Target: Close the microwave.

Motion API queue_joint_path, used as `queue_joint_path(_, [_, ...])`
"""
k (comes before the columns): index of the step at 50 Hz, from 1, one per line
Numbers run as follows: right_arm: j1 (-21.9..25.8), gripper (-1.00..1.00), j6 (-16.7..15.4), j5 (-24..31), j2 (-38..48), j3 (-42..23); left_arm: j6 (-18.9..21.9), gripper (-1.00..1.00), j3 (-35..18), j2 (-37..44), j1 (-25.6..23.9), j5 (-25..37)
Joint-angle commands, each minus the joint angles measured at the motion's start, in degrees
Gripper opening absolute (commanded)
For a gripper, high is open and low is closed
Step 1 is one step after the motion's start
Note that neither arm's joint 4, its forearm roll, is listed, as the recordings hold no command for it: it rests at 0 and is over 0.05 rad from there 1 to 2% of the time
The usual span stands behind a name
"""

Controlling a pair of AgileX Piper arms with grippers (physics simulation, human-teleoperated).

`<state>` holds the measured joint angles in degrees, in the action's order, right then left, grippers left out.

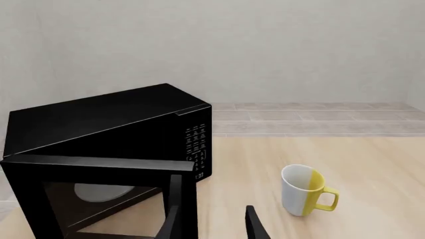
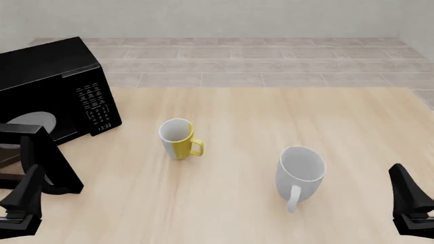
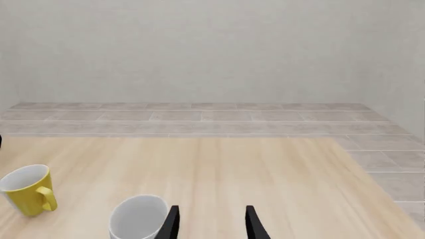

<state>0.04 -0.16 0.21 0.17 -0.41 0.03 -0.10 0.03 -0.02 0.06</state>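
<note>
The microwave [image 2: 51, 81] is a large glossy black box at the table's far left, with a white-printed keypad [image 2: 96, 105] and a small clock. Its door [image 2: 46, 158] stands swung wide open toward the near edge; a pale turntable plate [image 2: 30, 122] shows inside. In the left wrist view the door's top rail [image 1: 99, 166] lies just ahead and to one side of my left gripper [image 1: 212, 226], which is open and holds nothing. My left gripper [image 2: 24, 199] sits low at the near left, just in front of the door. At the near right, my right gripper [image 2: 409, 199] is open and empty, far from the microwave.
A yellow-and-white mug [image 2: 179, 138] stands upright mid-table, right of the microwave. A white mug [image 2: 300, 174] stands nearer the right gripper, handle toward the near edge. Bare wooden tabletop [image 2: 271, 112] stretches behind them to a tiled floor and a grey wall.
</note>
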Motion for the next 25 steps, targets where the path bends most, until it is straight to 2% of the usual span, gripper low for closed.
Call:
queue_joint_path(1, [0.8, 1.0, -1.5, 1.4, 0.0, -1.8, 0.7, 1.0, -0.3, 0.0, 0.1, 0.2])
queue_joint_path(3, [1.5, 1.0, -2.0, 1.2, 0.2, -2.0, -0.2, 1.0, -0.2, 0.0, 0.1, 0.9])
queue_joint_path(13, [3.1, 1.0, -1.3, -1.2, 1.3, 0.2, 0.1, 1.0, 0.1, 0.9, 2.8, 1.1])
queue_joint_path(23, [3.5, 1.0, -0.9, -0.3, 0.3, 0.4, -1.7, 1.0, 0.1, 16.1, 4.1, -12.3])
queue_joint_path(25, [3.5, 1.0, -0.9, -1.3, 1.1, 0.4, -1.9, 1.0, 0.1, 21.9, 4.6, -16.9])
